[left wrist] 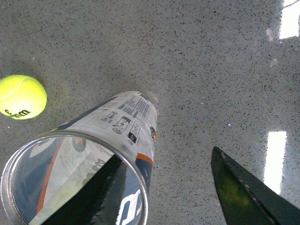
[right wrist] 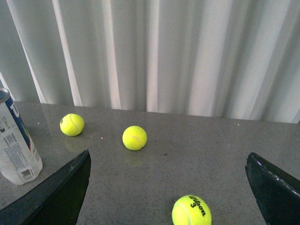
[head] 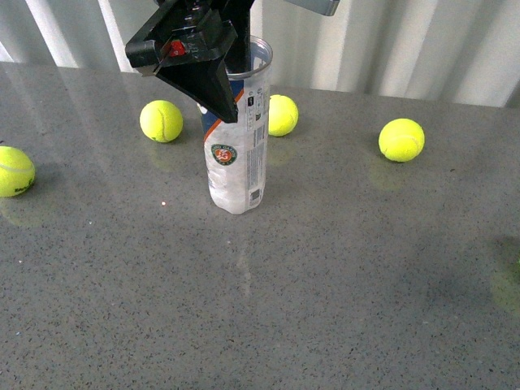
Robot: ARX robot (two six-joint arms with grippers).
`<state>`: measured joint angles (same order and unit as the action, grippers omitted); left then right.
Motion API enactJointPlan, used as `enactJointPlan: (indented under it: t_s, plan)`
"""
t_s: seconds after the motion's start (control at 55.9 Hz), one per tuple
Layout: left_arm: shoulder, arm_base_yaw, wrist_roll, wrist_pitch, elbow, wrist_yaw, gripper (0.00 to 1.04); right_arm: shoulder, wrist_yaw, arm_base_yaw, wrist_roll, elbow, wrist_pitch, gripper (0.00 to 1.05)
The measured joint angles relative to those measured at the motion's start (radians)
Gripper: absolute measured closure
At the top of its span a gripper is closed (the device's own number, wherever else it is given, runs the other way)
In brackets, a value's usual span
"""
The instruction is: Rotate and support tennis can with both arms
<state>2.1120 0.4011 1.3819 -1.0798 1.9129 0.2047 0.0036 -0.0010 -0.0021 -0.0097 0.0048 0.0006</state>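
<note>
The tennis can [head: 236,154] stands upright on the grey table, open mouth up, with its label and round emblem facing me. My left gripper [head: 231,89] comes down from above at the can's rim and is open. In the left wrist view the can [left wrist: 117,126] fills the lower left. One black finger [left wrist: 93,197] shows within the mouth's rim, the other finger [left wrist: 243,187] well outside it, so the left gripper [left wrist: 168,154] straddles the can wall. My right gripper [right wrist: 168,153] is open and empty, low over the table, with the can [right wrist: 16,145] off to its side.
Yellow tennis balls lie on the table: one [head: 161,120] left of the can, one [head: 282,114] behind it, one [head: 401,139] to the right, one [head: 12,171] at the far left edge. A ball [right wrist: 191,211] lies between the right fingers. A white curtain [right wrist: 154,51] hangs behind.
</note>
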Motion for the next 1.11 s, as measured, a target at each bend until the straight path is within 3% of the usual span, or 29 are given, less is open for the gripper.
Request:
enactJointPlan:
  t_s: [0.089,0.214,0.483,0.643,0.786,0.929,1.055,1.108]
  plan:
    - [0.0,-0.002,0.0,-0.008,0.002,0.001,0.25,0.0,0.0,0.0,0.0,0.0,0.0,0.07]
    - [0.0,-0.004,-0.003,-0.016,0.017,0.005,0.06,0.0,0.0,0.0,0.0,0.0,0.0,0.07]
    - [-0.012,-0.024,-0.016,-0.03,0.055,0.023,0.07,0.0,0.0,0.0,0.0,0.0,0.0,0.07]
    - [-0.075,-0.041,-0.032,0.047,0.016,0.063,0.07,0.0,0.0,0.0,0.0,0.0,0.0,0.07]
    - [-0.24,-0.082,-0.151,0.322,-0.159,0.148,0.07,0.0,0.0,0.0,0.0,0.0,0.0,0.07]
    - [-0.428,-0.176,-0.459,0.698,-0.373,0.163,0.07,0.0,0.0,0.0,0.0,0.0,0.0,0.07]
    - [-0.591,-0.344,-0.848,0.947,-0.562,0.169,0.07,0.0,0.0,0.0,0.0,0.0,0.0,0.07]
    - [-0.678,-0.454,-1.017,1.035,-0.687,0.184,0.07,0.0,0.0,0.0,0.0,0.0,0.0,0.07]
